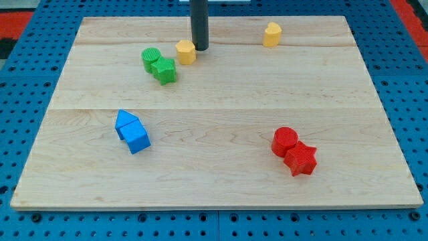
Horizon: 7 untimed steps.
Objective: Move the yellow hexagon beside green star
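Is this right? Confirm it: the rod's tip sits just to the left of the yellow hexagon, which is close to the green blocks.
Not quite. In the camera view my tip sits just to the right of the yellow hexagon, not its left. The rest holds: the hexagon is close to the green blocks.

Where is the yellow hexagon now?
The yellow hexagon lies near the view's top, left of centre, just right of the green star, with my tip at its right side.

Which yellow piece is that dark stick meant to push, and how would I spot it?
Look along the wooden board near the view's top, left of centre. My tip sits just right of the yellow hexagon. Unlike the other yellow block far right, it lies beside the green star.
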Motion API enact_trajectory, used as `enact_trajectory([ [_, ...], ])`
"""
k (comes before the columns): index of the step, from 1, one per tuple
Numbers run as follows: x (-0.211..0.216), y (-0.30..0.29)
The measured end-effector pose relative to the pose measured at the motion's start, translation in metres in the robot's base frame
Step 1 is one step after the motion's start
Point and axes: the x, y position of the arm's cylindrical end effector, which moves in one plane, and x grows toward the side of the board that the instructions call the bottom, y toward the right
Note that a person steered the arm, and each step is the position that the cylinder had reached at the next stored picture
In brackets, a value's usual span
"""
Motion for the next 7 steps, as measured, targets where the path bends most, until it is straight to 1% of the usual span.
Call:
enact_trajectory([
  [1, -0.007, -0.028],
  [4, 0.004, -0.029],
  [5, 0.016, -0.029],
  [6, -0.009, 0.012],
  [7, -0.053, 0.027],
])
